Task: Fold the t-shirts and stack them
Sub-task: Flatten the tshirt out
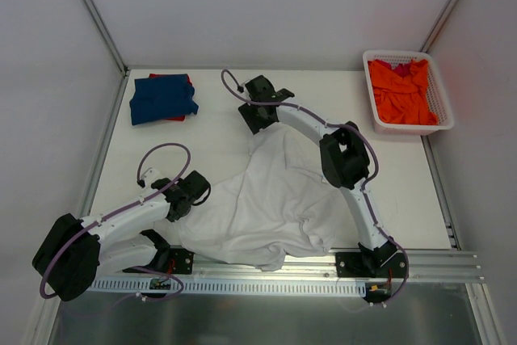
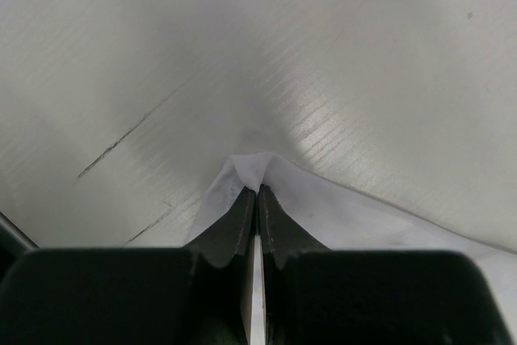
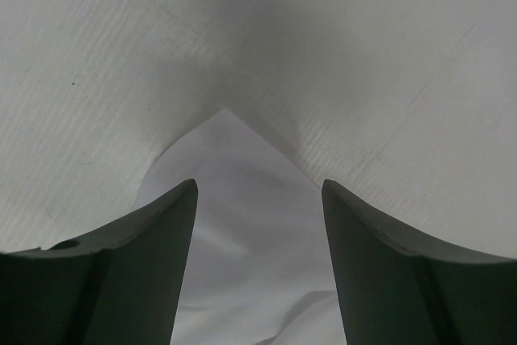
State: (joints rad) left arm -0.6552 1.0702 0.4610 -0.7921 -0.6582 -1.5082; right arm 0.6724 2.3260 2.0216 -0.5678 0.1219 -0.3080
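Spreading the crumpled white cloth t-shirt [image 1: 275, 199] on the desk [image 1: 218, 107], the left gripper [image 2: 257, 193] pinches one corner, while the right gripper [image 3: 258, 187], spread over another, should close next.

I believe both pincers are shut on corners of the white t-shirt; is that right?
Not quite. The left pincer is shut on a corner of the white t-shirt, but the right wrist view shows the right pincer open around another corner, not shut on it.
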